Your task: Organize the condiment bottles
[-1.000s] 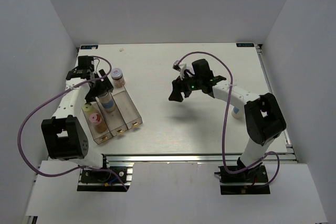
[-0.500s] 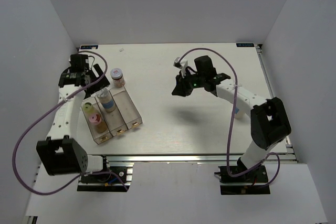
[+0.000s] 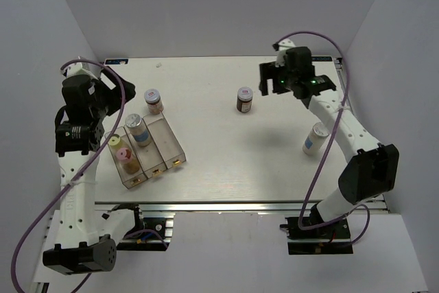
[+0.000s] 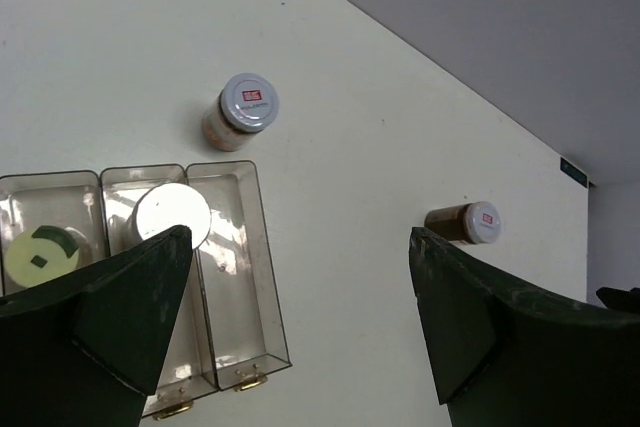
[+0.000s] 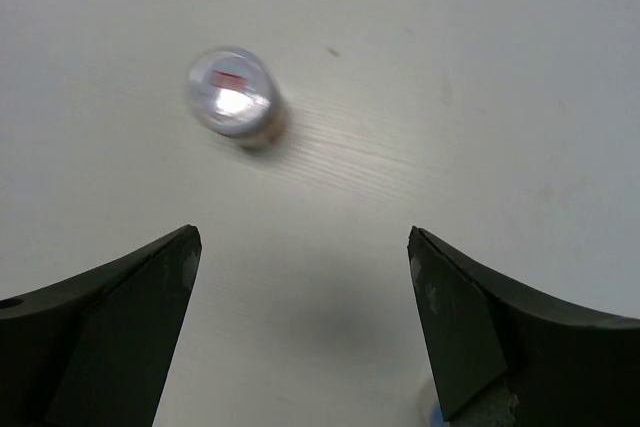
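Yellow-lid jar [image 3: 114, 141] and pink-lid jar [image 3: 123, 154] share the left compartment of the tray [image 3: 170, 143] at the near left. The silver-lid jar [image 3: 137, 128] is at the far end of the middle one, and the tan jar [image 3: 153, 101] stands just past the tray's far end. Dark jar [image 3: 245, 99] stands upright mid-table toward the far side, white jar [image 3: 315, 138] off alone on the right. Left gripper [image 4: 300, 235] hangs high above the tray, fingers spread wide; right gripper [image 5: 300, 234] hovers near the dark jar, on its right, also spread apart.
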`<move>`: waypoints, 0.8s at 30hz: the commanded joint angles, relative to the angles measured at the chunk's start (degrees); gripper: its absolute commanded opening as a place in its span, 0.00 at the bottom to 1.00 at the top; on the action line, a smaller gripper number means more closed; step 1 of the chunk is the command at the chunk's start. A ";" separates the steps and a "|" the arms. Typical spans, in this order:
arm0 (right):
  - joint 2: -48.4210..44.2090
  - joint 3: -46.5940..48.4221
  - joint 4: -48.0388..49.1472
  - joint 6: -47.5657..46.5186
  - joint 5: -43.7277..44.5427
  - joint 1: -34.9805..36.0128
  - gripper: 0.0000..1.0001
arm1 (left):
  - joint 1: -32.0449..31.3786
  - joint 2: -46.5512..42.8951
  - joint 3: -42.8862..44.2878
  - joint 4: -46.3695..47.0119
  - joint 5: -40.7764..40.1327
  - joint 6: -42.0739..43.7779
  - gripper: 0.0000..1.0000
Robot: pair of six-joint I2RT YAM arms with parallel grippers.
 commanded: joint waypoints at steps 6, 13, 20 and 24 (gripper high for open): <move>-4.19 -4.52 -17.14 -4.50 8.32 -15.51 0.89 | -0.10 -3.41 -4.40 5.27 5.68 0.86 0.98; -7.36 -12.07 -18.99 -10.67 7.52 -19.64 0.89 | -0.10 -5.70 -9.87 6.85 8.40 0.07 0.98; -8.23 -16.65 -20.22 -13.40 4.45 -21.76 0.89 | -0.10 -6.76 -11.27 6.68 9.55 0.15 0.98; -8.32 -17.71 -20.67 -13.67 5.85 -21.75 0.89 | -0.10 -7.20 -11.54 6.42 9.55 0.33 0.98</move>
